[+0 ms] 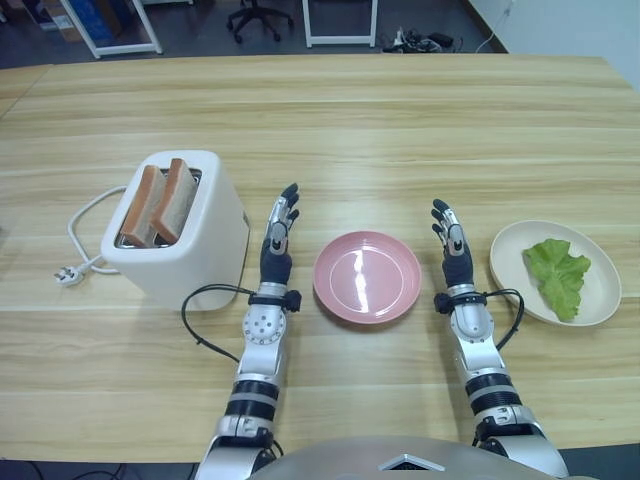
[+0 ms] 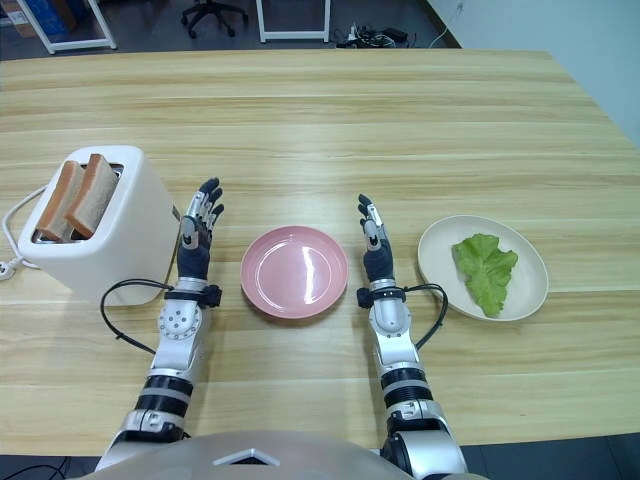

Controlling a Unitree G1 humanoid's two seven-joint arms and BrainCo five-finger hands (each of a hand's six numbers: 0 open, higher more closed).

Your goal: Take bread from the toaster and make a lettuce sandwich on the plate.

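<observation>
Bread (image 1: pixel 160 203), two browned slices, stands upright in a white toaster (image 1: pixel 205 255) at the left of a wide wooden table (image 1: pixel 400 120); the slots hide the lower part of each slice. A cream plate (image 1: pixel 512 248) sits at the right, and an empty pink plate (image 1: pixel 367 277) in the middle. The left hand (image 1: pixel 279 240) is between toaster and pink plate, fingers stretched out, holding nothing. The right hand (image 1: pixel 452 245) is between the two plates, likewise spread and empty. Neither palm touches the wood; both hands are held above it. A green lettuce leaf (image 1: pixel 558 275) rests on the cream plate. The toaster's white cord (image 1: pixel 85 225) loops left to a loose plug (image 1: pixel 68 275), its other end hidden behind the toaster
</observation>
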